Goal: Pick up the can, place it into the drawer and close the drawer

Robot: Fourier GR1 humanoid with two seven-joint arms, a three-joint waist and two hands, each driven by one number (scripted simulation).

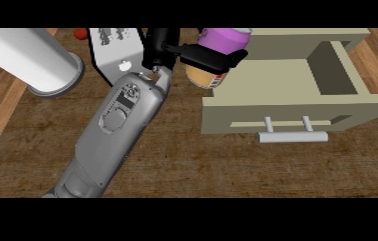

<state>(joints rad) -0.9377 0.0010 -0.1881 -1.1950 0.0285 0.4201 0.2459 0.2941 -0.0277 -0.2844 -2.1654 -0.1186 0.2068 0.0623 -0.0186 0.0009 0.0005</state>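
Can handling: the can (216,55) was judged light and rigid, with smooth curved walls likely to slip in a sidelong grasp; the middle of its body, away from the lid, looked the best place to take hold.
Can appearance: it had a purple top end and a tan lower body carrying a small red-and-white label, and it was tilted in the grasp.
Can position: it was held off the counter (221,170), at the left edge of the open drawer (295,77), not yet set down inside.
Left hand: the left hand (199,55) was wrapped around the can's middle, black fingers curled across it; the thumb side was probably behind the can, though the view hid it.
Right hand: not visible.
Drawer: it stood pulled out, beige, its handle (293,136) pointing toward the robot.
Nearby: a white cylinder (37,60) lay at the left, well apart from the drawer.
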